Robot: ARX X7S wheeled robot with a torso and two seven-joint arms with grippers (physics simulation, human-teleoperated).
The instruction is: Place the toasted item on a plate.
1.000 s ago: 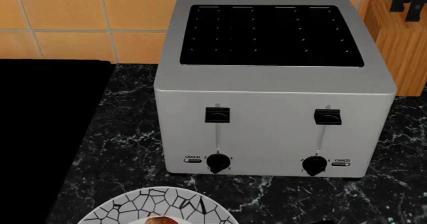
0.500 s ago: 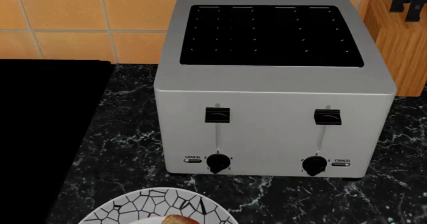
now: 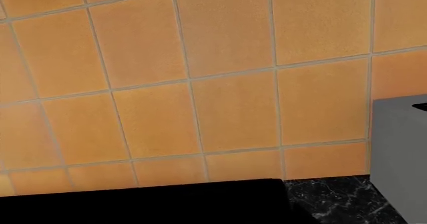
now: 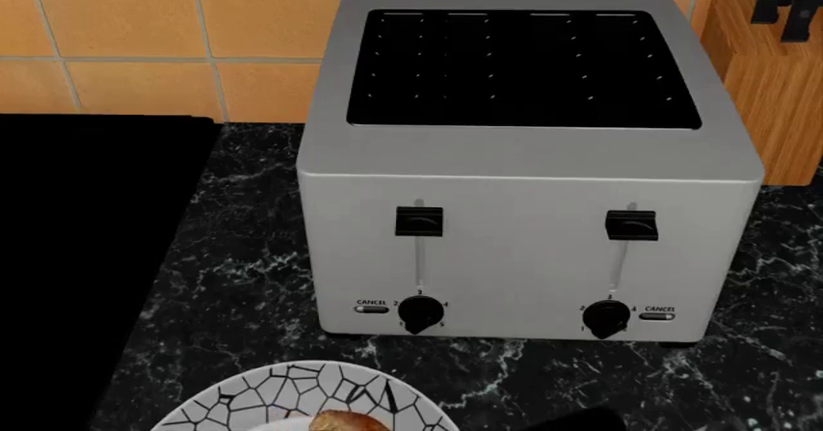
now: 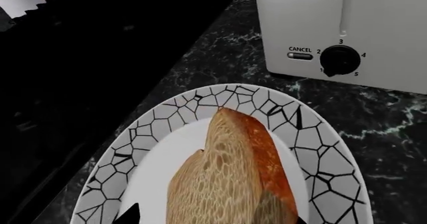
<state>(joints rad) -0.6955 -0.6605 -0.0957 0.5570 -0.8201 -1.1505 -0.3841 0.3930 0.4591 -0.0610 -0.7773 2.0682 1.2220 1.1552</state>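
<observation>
The toasted item [image 5: 227, 174], a bread slice with brown crust and tan crumb, rests on the white plate [image 5: 167, 114] with the black mosaic rim, leaning on its edge. In the head view only its top [image 4: 347, 421] shows, on the plate [image 4: 277, 388] at the bottom edge. My right gripper [image 5: 212, 218] straddles the slice. One black fingertip [image 5: 127, 215] stands clear of the crumb side, so the gripper is open. A dark part of that arm [image 4: 579, 421] shows by the plate. My left gripper is not in view.
A silver four-slot toaster [image 4: 527, 238] stands just behind the plate on the black marble counter [image 4: 245, 277]. A black cooktop [image 4: 91, 257] lies to the left, a wooden knife block [image 4: 772, 74] at the back right. The orange tiled wall [image 3: 200, 83] fills the left wrist view.
The bread slice has shifted a little to the right on the plate. A dark part of the right arm has come into the head view's bottom edge.
</observation>
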